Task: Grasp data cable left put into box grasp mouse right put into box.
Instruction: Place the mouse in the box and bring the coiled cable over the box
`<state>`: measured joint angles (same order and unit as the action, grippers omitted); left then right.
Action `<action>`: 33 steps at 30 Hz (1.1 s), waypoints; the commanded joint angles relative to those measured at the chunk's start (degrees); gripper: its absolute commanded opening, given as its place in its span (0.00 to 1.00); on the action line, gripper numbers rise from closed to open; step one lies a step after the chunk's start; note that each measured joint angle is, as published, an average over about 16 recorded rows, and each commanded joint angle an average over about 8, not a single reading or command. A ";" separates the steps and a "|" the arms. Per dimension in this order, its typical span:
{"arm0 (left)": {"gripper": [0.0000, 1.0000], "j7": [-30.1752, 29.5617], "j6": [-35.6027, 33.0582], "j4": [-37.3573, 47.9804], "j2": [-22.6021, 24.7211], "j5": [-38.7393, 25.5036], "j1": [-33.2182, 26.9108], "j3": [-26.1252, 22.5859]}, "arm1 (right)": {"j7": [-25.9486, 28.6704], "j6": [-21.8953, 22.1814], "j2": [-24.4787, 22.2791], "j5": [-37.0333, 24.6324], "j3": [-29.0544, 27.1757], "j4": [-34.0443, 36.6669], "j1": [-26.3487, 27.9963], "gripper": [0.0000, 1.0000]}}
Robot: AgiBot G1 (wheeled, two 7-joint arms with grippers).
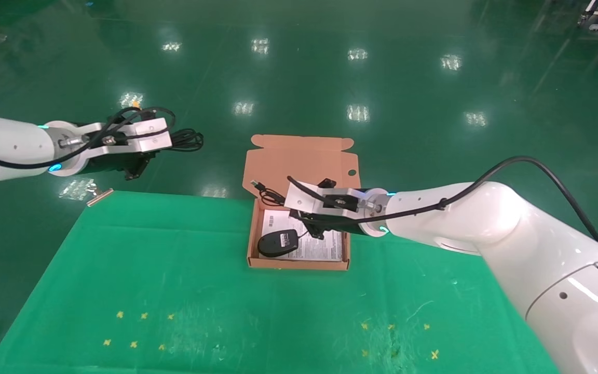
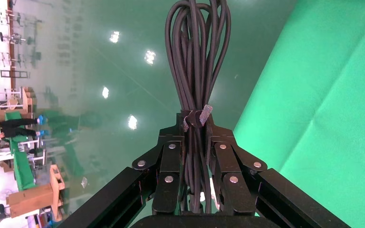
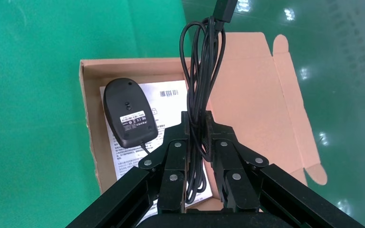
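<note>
My left gripper (image 1: 163, 137) is out past the table's far left corner, over the floor. It is shut on the data cable (image 1: 187, 140), a black looped bundle with a strap, seen between its fingers in the left wrist view (image 2: 197, 57). The box (image 1: 299, 264) lies open at the table's far edge, its lid (image 1: 299, 161) folded back. The mouse (image 1: 278, 242) lies label-up on the white leaflet (image 3: 171, 95) inside. My right gripper (image 1: 299, 215) hovers over the box, shut on the mouse's looped cord (image 3: 202, 61), with the USB plug (image 1: 255, 184) sticking out.
The table carries a green cloth (image 1: 174, 270) with small yellow cross marks (image 1: 133, 330) near the front. A small metal strip (image 1: 99, 197) lies at the table's far left corner. Glossy green floor surrounds the table.
</note>
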<state>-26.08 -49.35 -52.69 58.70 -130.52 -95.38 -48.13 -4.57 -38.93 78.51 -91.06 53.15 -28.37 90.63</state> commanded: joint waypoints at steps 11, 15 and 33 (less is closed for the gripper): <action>0.00 -0.02 -0.02 -0.04 -0.01 -0.03 0.02 0.00 | -0.47 0.27 -0.90 1.36 1.82 -1.42 -0.01 1.00; 0.00 0.08 0.19 -0.08 0.22 0.29 0.28 0.02 | 0.23 0.01 -1.90 1.97 2.20 -3.01 -0.57 1.00; 0.00 15.35 13.54 12.23 11.43 12.21 5.91 0.28 | 6.31 0.94 -17.54 3.64 -0.93 -12.19 0.30 1.00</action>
<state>-10.54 -36.10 -40.33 70.25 -118.35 -89.76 -47.82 2.03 -38.06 61.10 -87.58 52.33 -40.56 90.94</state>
